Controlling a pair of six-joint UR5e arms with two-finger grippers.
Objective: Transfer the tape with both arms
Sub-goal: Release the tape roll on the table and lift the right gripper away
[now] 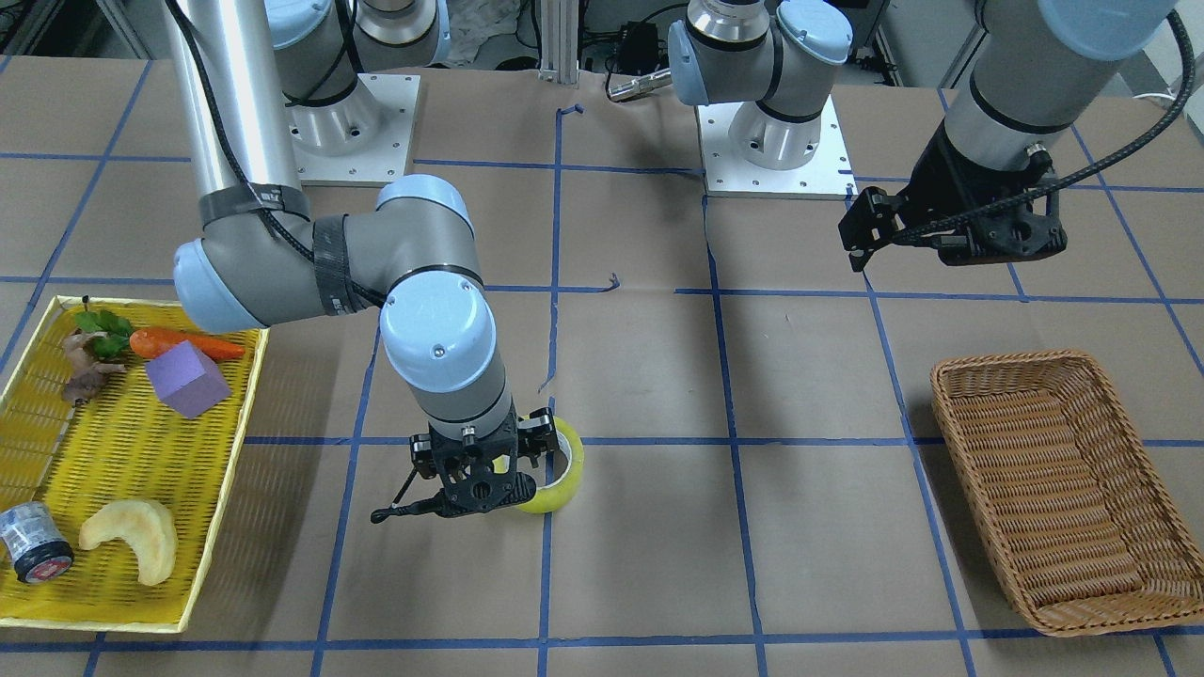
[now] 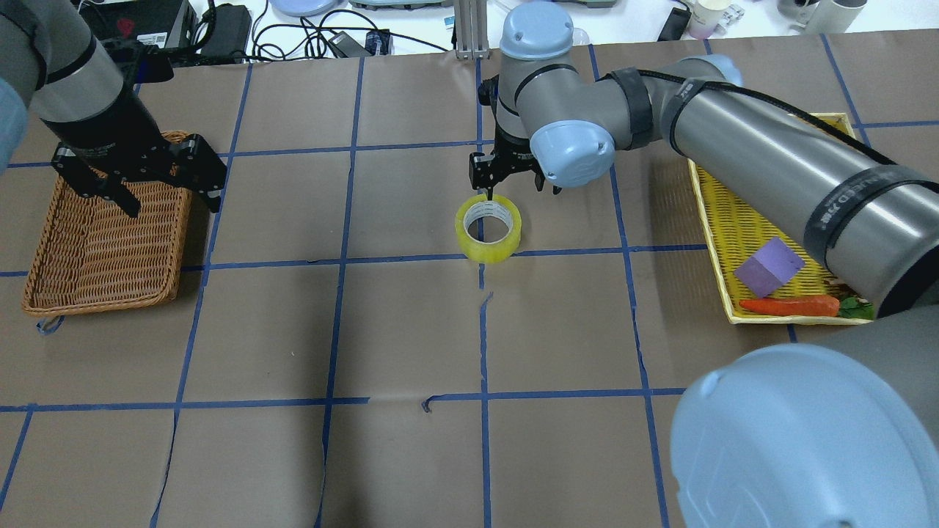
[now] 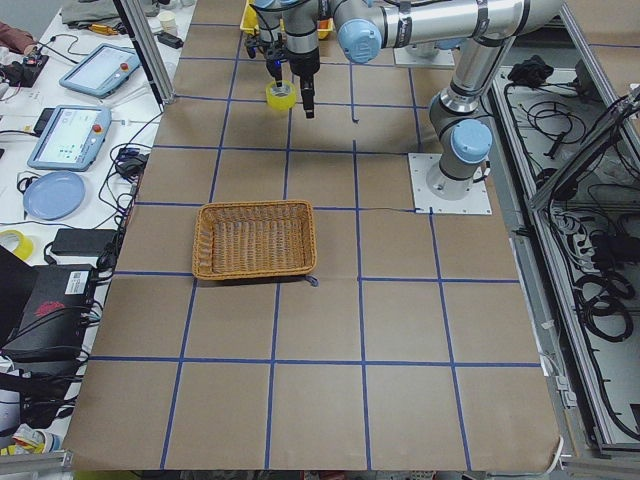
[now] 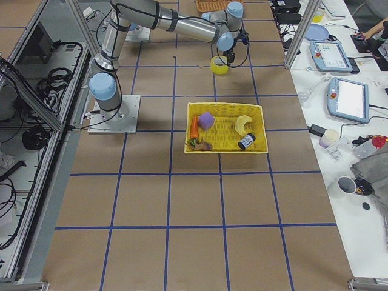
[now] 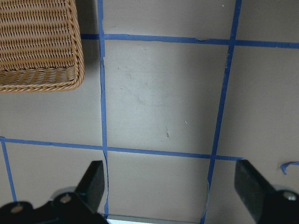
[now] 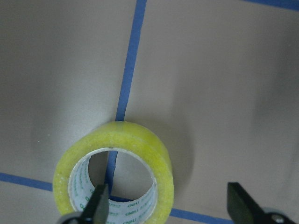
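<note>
Mid-worktop, the right gripper [image 2: 519, 191], jaws spread, is hovering above the tape [image 2: 489, 252], having let it go; the left gripper [image 2: 171, 199], also spread, is high up near the wicker basket.

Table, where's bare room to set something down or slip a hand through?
Bare paper lies between the wicker basket and the tape, and across the squares on the robot's side of the tape. Crowded: the yellow tray, and around the tape, above which the open right gripper hovers.
</note>
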